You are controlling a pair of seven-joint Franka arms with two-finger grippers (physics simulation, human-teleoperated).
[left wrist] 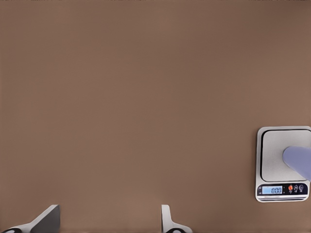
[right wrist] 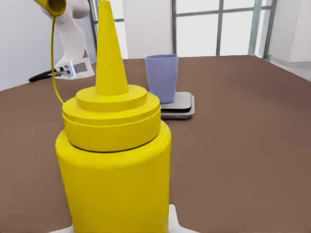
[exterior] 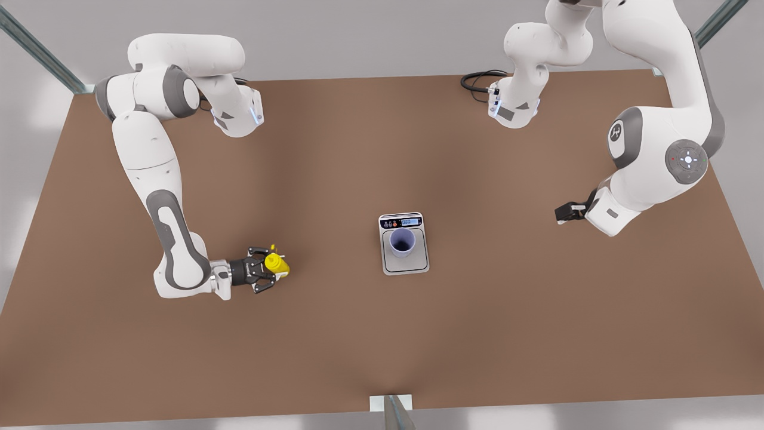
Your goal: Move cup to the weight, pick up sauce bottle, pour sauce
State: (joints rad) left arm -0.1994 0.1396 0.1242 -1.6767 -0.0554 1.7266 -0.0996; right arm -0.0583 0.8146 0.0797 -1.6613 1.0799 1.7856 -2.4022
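Note:
The lavender cup (exterior: 402,240) stands upright on the weight (exterior: 407,266), a small silver scale at mid-table. The yellow sauce bottle (exterior: 277,264) stands upright on the table toward the front view's left. My right gripper (exterior: 268,270) lies low and level, open, with a finger on either side of the bottle. The right wrist view has the bottle (right wrist: 114,160) close up, one fingertip (right wrist: 176,221) beside its base, and the cup (right wrist: 162,77) on the weight (right wrist: 183,105) beyond. My left gripper (exterior: 567,212) waits open above the table on the front view's right, its wrist view showing the weight (left wrist: 273,156) and cup (left wrist: 299,161).
A black cable (exterior: 477,80) loops by the arm base at the back. The bottle's loose cap (right wrist: 53,6) hangs on a thin yellow strap. A metal bracket (exterior: 391,404) sits at the table's front edge. Bare brown table lies between the bottle and the weight.

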